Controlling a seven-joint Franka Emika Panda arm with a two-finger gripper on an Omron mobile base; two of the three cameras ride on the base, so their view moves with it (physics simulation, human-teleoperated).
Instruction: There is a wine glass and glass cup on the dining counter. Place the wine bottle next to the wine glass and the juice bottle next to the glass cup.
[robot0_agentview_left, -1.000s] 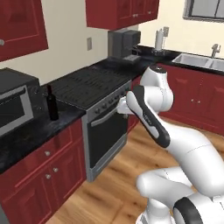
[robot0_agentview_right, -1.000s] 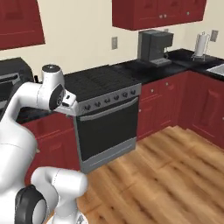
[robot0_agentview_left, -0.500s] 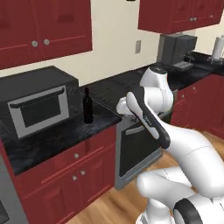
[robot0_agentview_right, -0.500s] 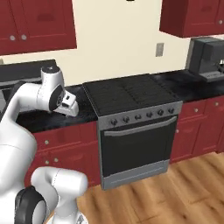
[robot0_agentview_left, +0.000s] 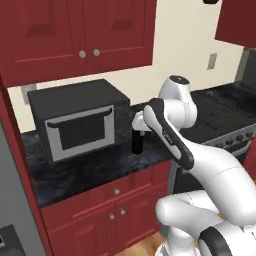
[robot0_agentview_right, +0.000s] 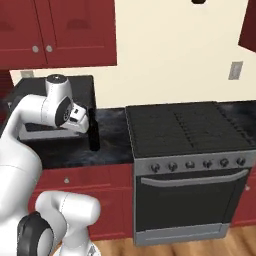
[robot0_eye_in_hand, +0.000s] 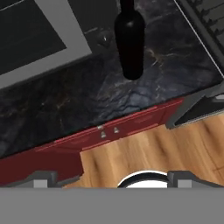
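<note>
Black marbled counter (robot0_agentview_left: 90, 172) | red cabinets (robot0_agentview_left: 95, 220) | wood floor (robot0_eye_in_hand: 144, 153)

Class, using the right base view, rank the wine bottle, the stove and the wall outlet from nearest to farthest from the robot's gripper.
1. The wine bottle, upright on the black counter, right beside the gripper.
2. The stove, across the counter to the right.
3. The wall outlet, high on the wall at far right.
</note>
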